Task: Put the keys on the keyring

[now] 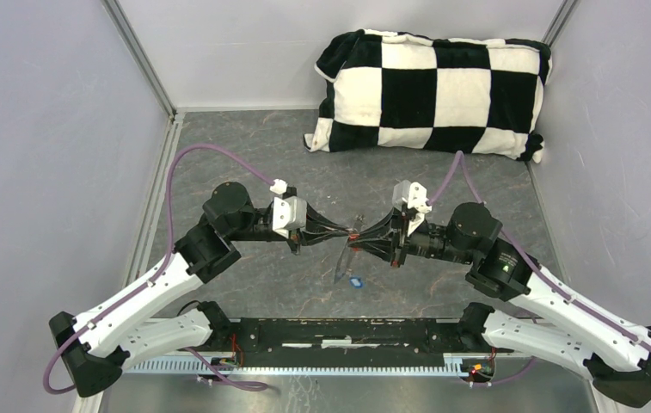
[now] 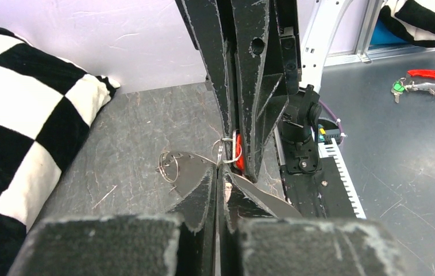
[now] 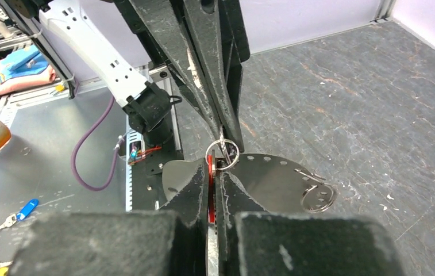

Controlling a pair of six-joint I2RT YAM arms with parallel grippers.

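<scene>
I read the left gripper (image 2: 217,172) as clamped on the keyring (image 3: 272,178), which in the top view hangs toward 6 o'clock. The right gripper (image 3: 215,175) is clamped on the red key (image 3: 210,195), and only a red sliver shows between its fingers. The fingertips mask the point where key meets ring. The blue key (image 1: 356,281) lies on the table (image 1: 244,155), at 6 o'clock from both grippers.

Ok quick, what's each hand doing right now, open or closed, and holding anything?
Left hand: closed, holding the keyring.
Right hand: closed, holding the red key.
</scene>
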